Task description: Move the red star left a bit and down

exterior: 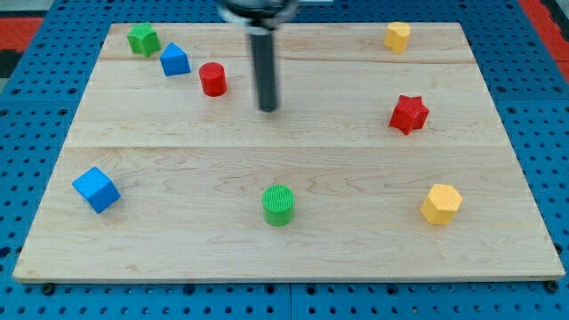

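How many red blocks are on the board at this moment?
2. The red star is at the view's right; the red cylinder is at the upper left, just left of my tip. None seems hidden.

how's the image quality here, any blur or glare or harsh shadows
Camera view: lighting is even and soft, with no glare on the pale wooden board; the red star block and the green ribbed cylinder block look fairly sharp with only faint shadows; the dark rod blurs toward the top edge, my tip clearer.
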`<state>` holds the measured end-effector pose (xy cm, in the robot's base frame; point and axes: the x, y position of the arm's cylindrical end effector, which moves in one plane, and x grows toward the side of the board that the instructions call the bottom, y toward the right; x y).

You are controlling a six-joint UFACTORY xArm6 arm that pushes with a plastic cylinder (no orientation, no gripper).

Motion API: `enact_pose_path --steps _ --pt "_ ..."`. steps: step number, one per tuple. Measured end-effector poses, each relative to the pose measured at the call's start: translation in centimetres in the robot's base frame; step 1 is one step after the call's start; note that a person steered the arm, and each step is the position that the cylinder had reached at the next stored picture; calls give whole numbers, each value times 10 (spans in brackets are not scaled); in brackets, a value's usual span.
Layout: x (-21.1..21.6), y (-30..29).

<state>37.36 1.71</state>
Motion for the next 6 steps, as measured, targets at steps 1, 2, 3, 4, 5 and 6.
enact_pose_path --steps 1,2,3,4,5,6 --pt "-14 90" --pt "-25 151" --pt "15 209" --pt "54 194" --pt "37 178" --pt "8 184"
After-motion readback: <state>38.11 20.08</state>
